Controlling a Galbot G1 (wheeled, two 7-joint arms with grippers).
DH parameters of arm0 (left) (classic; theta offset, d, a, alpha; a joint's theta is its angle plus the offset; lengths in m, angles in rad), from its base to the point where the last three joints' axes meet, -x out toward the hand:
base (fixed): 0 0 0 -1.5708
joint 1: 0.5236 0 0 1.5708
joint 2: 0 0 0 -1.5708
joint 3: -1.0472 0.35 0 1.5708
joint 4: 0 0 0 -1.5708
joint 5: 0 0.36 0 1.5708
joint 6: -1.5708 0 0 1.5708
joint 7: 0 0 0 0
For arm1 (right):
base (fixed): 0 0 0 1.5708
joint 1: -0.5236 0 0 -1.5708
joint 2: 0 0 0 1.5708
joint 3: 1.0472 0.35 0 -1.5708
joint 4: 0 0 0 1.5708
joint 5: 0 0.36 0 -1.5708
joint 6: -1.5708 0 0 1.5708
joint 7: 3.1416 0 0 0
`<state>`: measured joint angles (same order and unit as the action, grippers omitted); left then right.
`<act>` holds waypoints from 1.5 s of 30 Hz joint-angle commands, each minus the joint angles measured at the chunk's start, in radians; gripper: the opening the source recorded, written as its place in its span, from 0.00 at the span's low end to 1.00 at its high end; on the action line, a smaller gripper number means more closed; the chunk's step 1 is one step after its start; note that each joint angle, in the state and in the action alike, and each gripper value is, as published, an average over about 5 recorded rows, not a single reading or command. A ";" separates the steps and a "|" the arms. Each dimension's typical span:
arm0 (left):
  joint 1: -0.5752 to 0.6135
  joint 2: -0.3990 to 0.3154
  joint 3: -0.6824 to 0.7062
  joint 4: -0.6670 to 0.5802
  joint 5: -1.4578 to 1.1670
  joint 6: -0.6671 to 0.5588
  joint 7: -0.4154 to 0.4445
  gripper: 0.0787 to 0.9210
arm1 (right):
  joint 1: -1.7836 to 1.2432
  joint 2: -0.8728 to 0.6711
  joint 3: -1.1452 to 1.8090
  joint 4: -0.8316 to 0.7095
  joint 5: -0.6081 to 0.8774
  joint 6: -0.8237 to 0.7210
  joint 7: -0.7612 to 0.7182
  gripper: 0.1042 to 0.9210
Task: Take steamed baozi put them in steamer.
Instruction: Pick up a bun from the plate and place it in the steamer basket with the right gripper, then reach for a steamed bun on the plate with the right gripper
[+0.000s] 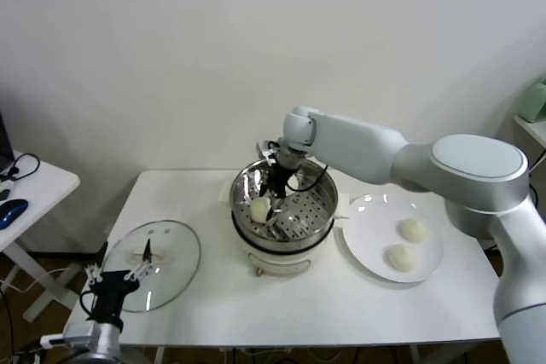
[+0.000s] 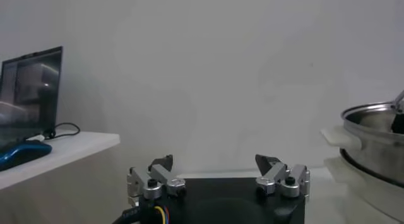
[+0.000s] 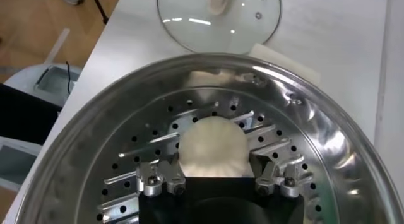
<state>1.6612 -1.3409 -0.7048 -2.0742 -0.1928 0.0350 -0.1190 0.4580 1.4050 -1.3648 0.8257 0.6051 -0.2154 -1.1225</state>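
Down at the lower left of the head view we see the left gripper (image 1: 109,283) parked at the table's (image 1: 281,309) front-left corner, its fingers (image 2: 161,165) spread wide with nothing between them. Just to its right lies the flat glass lid (image 1: 166,257), resting on the tabletop. Farther left, at the frame's edge, a blue mouse (image 1: 12,210) sits on a side table (image 1: 38,185), and the left wrist view shows a laptop (image 2: 30,93) there too.

Moving to the middle of the frame, we come to the steamer (image 1: 322,207), a shiny steel pot on a white base, standing on the table. Our right arm reaches in from the right side of the frame, and the right gripper (image 1: 270,210) is lowered inside the pot. In the right wrist view one baozi (image 3: 211,146) lies on the perforated tray, between the two fingers (image 3: 270,171); they stand parted at either side of the bun, close to it, and we cannot tell whether they touch it.

Right of the steamer, a white plate (image 1: 367,228) sits just beside its base. Two more baozi (image 1: 413,230) rest on it, one behind the other (image 1: 401,257), near each other but apart.
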 commanded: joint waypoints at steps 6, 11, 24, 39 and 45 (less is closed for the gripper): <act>0.005 -0.005 0.000 -0.002 0.000 0.001 -0.001 0.88 | 0.037 -0.026 -0.002 0.033 -0.008 0.019 -0.020 0.88; 0.005 -0.006 0.000 -0.002 0.001 0.002 -0.002 0.88 | 0.105 -0.094 -0.014 0.104 -0.006 0.027 -0.079 0.88; -0.004 -0.003 0.004 -0.013 0.015 0.011 0.004 0.88 | 0.338 -0.467 -0.089 0.404 -0.037 0.063 -0.170 0.88; 0.016 -0.007 0.002 -0.023 0.026 0.011 -0.001 0.88 | 0.036 -0.778 0.052 0.412 -0.449 0.183 -0.111 0.88; 0.040 -0.011 -0.008 -0.031 0.032 0.007 -0.001 0.88 | -0.126 -0.814 0.186 0.382 -0.523 0.222 -0.079 0.88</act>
<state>1.6850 -1.3502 -0.7102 -2.1007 -0.1673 0.0429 -0.1196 0.5472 0.7276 -1.3319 1.2083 0.2631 -0.0571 -1.2327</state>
